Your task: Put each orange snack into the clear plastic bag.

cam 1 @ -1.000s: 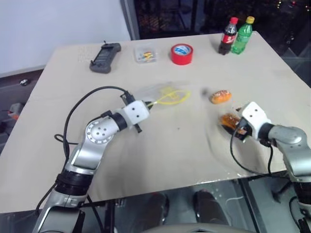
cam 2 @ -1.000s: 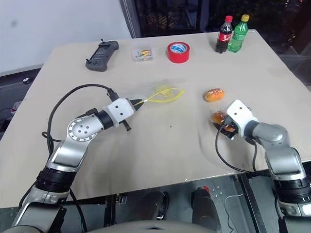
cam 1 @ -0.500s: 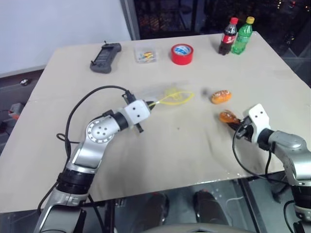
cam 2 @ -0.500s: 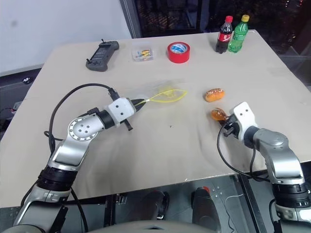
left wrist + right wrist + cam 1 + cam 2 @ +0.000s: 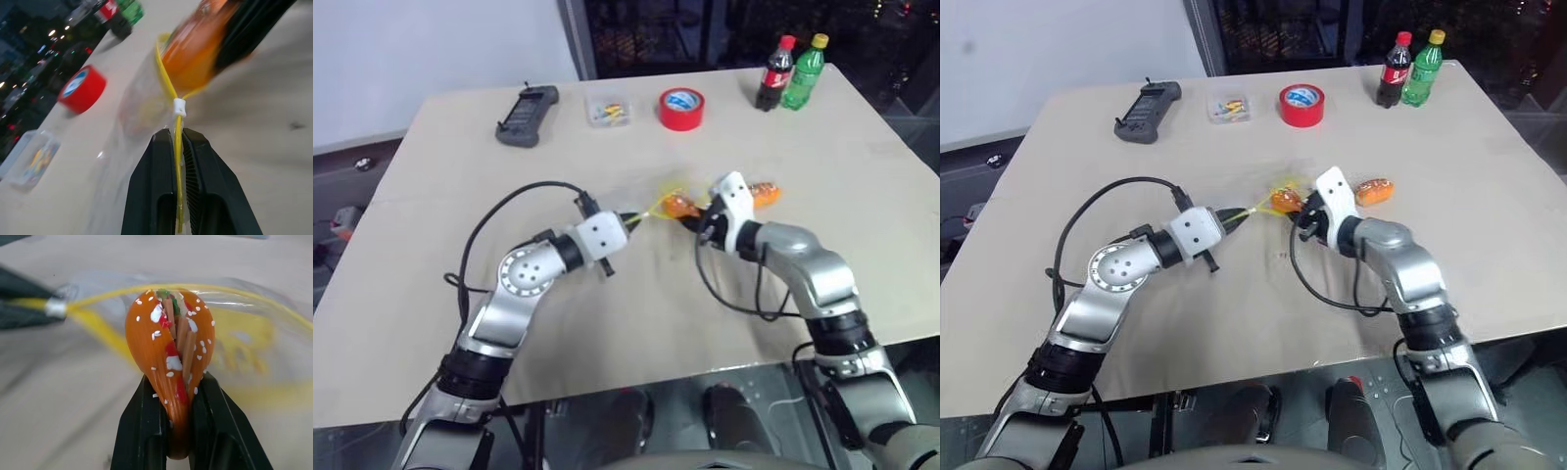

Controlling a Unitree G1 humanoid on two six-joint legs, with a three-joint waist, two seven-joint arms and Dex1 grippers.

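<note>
My left gripper (image 5: 628, 217) is shut on the yellow seal strip of the clear plastic bag (image 5: 142, 98), holding its mouth raised near the table's middle. Pinched by its lower end in my shut right gripper (image 5: 177, 382) is one orange snack (image 5: 168, 333), its speckled top at the bag's yellow opening. In the head views this held snack (image 5: 676, 205) sits between the two grippers, with my right gripper (image 5: 693, 212) just right of it. The other orange snack (image 5: 1374, 190) lies on the table behind my right hand.
Along the table's far side lie a black controller (image 5: 525, 117), a small clear box (image 5: 610, 113), a red tape roll (image 5: 681, 108), a cola bottle (image 5: 775, 73) and a green bottle (image 5: 803, 70). Black cables loop from both wrists over the tan table (image 5: 636, 294).
My right gripper shut on the snack at the table's right and carried it left to the bag's mouth. The left gripper edged right with the bag's strip.
</note>
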